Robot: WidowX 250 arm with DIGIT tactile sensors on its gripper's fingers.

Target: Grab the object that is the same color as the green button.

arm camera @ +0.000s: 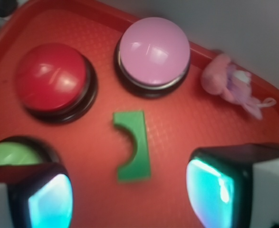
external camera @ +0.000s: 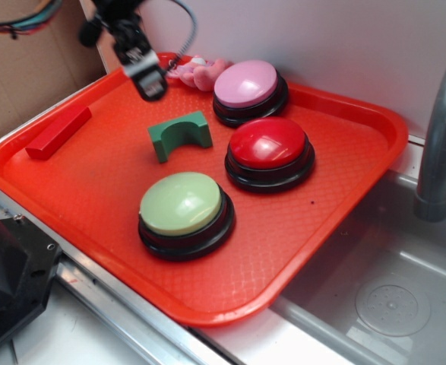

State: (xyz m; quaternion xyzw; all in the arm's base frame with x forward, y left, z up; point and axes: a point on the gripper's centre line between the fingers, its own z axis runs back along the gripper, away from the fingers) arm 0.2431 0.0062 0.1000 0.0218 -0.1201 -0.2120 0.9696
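The green arch block (external camera: 180, 134) lay flat on the orange tray (external camera: 93, 194) near the middle of the worktop, between the green button (external camera: 183, 205) toward the front edge and the pink button (external camera: 247, 86) toward the back, with the red button (external camera: 269, 147) just beside it on the right. The gripper (external camera: 148, 80) hung above the tray's back left part, clear of the block and touching nothing; in the wrist view its jaws stood wide apart, one pad (arm camera: 51, 202) at each lower corner with the block (arm camera: 133, 146) in the gap between them but farther ahead. The block looked rigid, light and smooth-sided, probably painted wood or plastic, so it would likely not deform but could slide on the textured tray if nudged off-centre. The two long parallel faces seemed the safest place to pinch, across the solid span rather than over the arch cut-out, where the legs offer less surface. A red bar (external camera: 58, 131) near the left edge and a pink plush toy (arm camera: 229, 81) at the back edge lay well apart from it.
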